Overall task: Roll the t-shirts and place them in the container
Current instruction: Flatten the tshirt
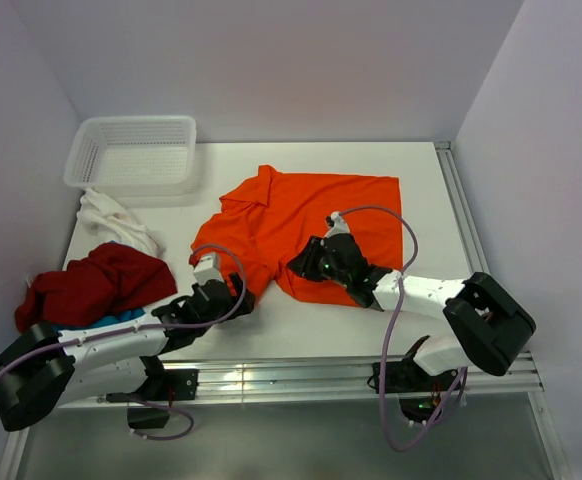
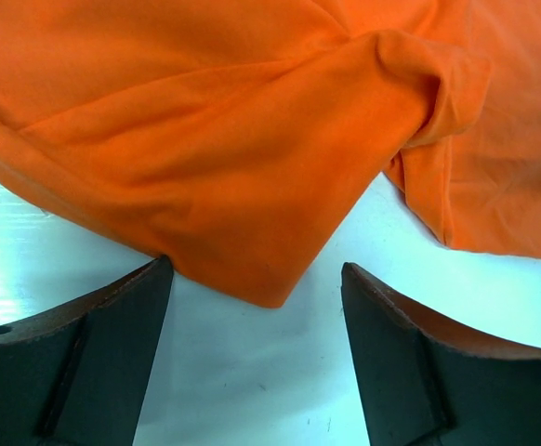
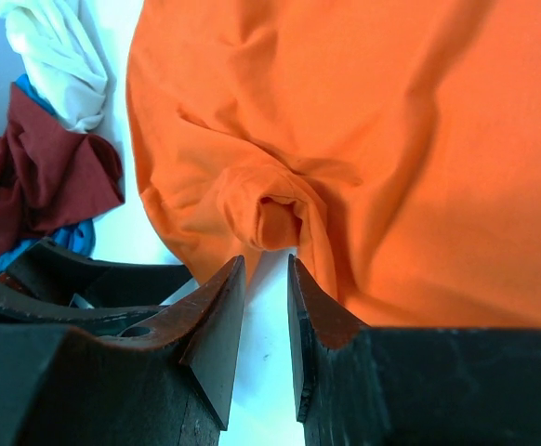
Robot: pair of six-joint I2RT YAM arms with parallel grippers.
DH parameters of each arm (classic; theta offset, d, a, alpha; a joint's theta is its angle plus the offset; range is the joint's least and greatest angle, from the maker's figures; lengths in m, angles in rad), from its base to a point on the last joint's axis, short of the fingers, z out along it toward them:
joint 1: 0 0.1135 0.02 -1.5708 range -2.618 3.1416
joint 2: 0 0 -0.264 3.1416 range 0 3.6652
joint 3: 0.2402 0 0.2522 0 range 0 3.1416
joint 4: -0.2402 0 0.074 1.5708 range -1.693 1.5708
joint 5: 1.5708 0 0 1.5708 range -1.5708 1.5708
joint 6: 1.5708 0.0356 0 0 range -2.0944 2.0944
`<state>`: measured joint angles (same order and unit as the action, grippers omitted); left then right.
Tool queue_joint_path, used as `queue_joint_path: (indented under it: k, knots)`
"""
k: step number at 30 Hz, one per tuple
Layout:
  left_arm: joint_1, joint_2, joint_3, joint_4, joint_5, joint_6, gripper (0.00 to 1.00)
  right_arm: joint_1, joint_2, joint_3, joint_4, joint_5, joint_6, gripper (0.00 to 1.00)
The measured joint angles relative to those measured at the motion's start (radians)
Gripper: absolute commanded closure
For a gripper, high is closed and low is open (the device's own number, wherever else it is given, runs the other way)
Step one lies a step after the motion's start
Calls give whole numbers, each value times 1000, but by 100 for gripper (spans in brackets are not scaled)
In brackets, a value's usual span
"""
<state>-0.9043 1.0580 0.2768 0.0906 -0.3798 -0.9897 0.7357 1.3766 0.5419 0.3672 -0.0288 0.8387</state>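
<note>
1. The orange t-shirt [image 1: 311, 215] is spread, rumpled, mid-counter [image 1: 421, 170].
2. Its near left corner is flanked by the left end effector [image 2: 257, 274], held wide, gripping nothing.
3. A bunched fold is faced by the right end effector [image 3: 264, 265], held narrow, nothing between.
4. A dark red t-shirt [image 1: 96, 280] and a white t-shirt [image 1: 116, 220] are heaped far left.

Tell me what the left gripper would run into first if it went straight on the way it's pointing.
The orange t-shirt: its near corner lies straight ahead of the open left gripper, seemingly very close, though depth is hard to judge.
</note>
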Motion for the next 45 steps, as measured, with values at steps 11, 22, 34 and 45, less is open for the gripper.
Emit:
queue_joint_path:
  k: [11, 22, 34, 45]
  knots:
    - [-37, -10, -16, 8, -2, -25, 31, 0, -8, -13, -19, 26, 0, 68]
    - [-43, 202, 87, 18, -94, -30, 100, 0, -11, -39, -10, 28, 1, 69]
    - [-43, 31, 151, -224, -97, -18, 100, 53, -86, -60, -48, 63, -27, 69]
    - [-43, -325, 239, -505, -109, -47, 100, 195, -37, -60, -55, 103, -90, 69]
